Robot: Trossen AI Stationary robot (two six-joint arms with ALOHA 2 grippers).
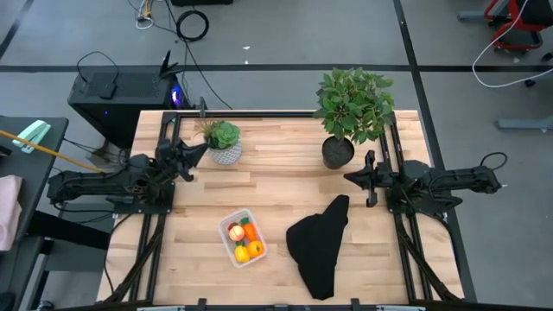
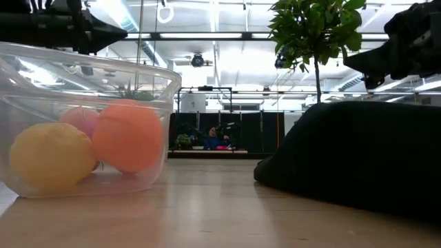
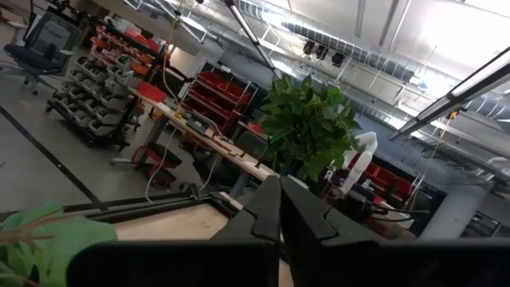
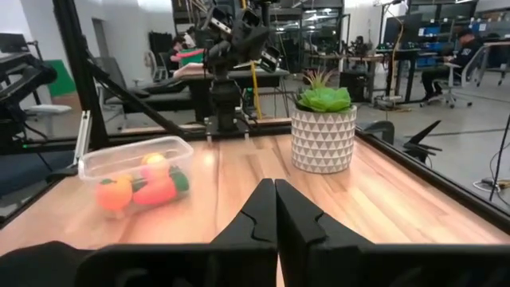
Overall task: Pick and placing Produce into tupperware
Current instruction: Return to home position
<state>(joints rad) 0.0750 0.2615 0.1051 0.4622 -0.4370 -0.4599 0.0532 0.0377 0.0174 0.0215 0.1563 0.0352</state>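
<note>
The clear tupperware sits on the table near its front, holding several tiny toy fruits: orange, yellow and a red-and-peach one. It also shows in the low view and the right wrist view. My left gripper hovers shut at the table's left, beside a small potted succulent. My right gripper hovers shut at the table's right, just below the large plant's pot. Neither touches anything.
A black cloth lies crumpled right of the tupperware. A small succulent in a white patterned pot stands far left; a tall leafy plant in a dark pot stands far right. Bare wood lies between them.
</note>
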